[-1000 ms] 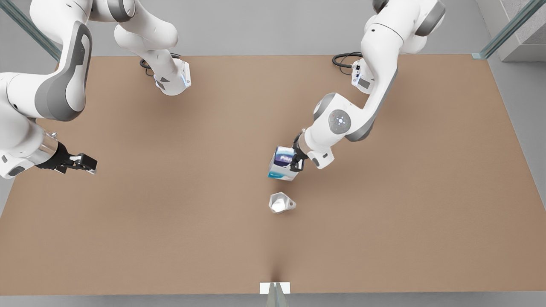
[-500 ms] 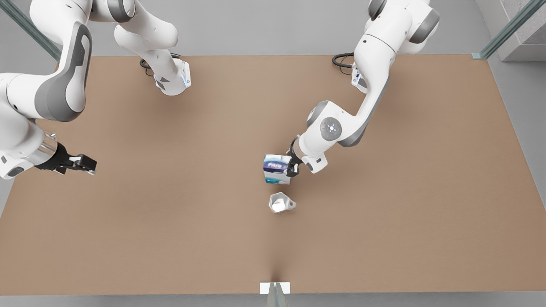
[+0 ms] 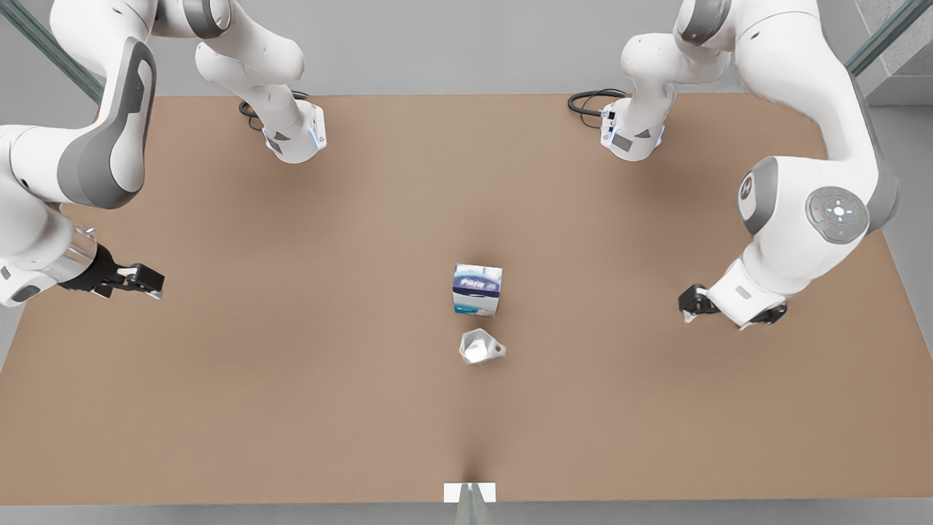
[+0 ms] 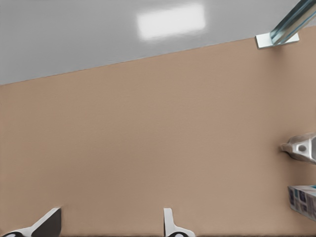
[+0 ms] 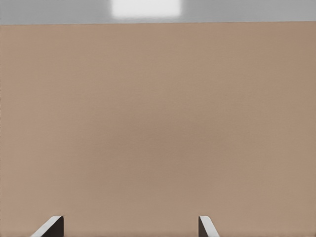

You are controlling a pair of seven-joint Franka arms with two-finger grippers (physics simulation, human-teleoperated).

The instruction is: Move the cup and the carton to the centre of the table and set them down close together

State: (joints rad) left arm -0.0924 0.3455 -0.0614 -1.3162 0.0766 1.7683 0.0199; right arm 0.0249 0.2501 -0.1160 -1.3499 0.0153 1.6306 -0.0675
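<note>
The carton [image 3: 477, 289] stands at 12 o'clock, just beside the cup [image 3: 481, 346]. The left gripper [image 3: 142, 279] and right gripper [image 3: 689, 300] wait far off, fingers spread, holding nothing.

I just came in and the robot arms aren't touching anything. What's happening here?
Nothing is being held right now. The carton stands near the middle of the table, and the cup sits close beside it with a small gap between them. The left gripper hangs open off to the front view's right, away from both. The right gripper waits open at the front view's left. The job looks about finished.
</note>
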